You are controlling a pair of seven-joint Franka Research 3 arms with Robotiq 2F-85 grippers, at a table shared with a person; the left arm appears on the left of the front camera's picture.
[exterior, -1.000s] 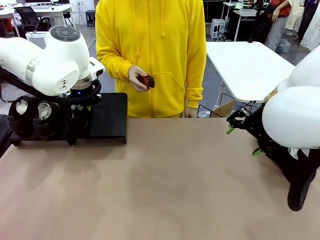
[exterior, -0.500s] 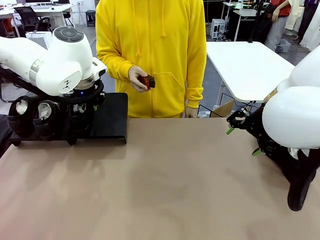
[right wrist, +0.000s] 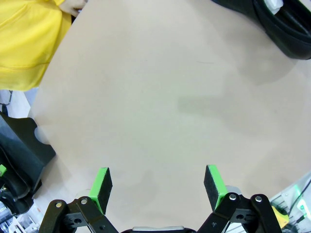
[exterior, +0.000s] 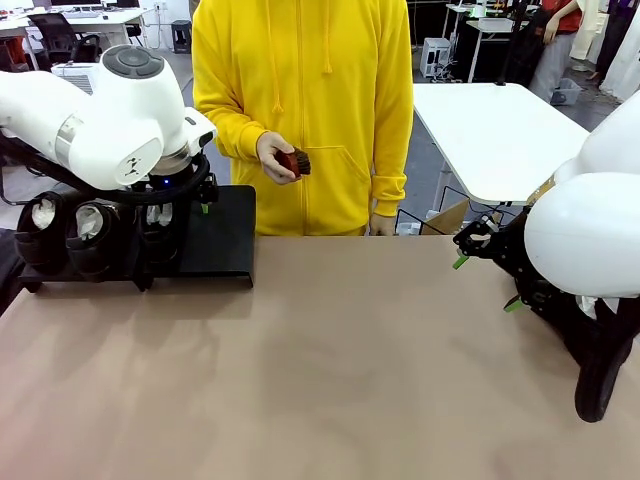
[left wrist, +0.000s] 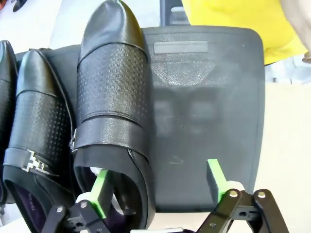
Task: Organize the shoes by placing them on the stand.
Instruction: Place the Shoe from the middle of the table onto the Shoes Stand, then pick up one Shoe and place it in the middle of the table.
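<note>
My left gripper point(left wrist: 158, 182) stands released over the third shoe point(left wrist: 112, 107), whose long axis runs bottom to top on the stand point(left wrist: 209, 97), leaving what looks like the fourth shoe point(right wrist: 279, 26) on the right, nearer my open right gripper point(right wrist: 158, 187).

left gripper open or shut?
Open: the left gripper has green pads spread wide, one inside the shoe, one over the stand.
</note>
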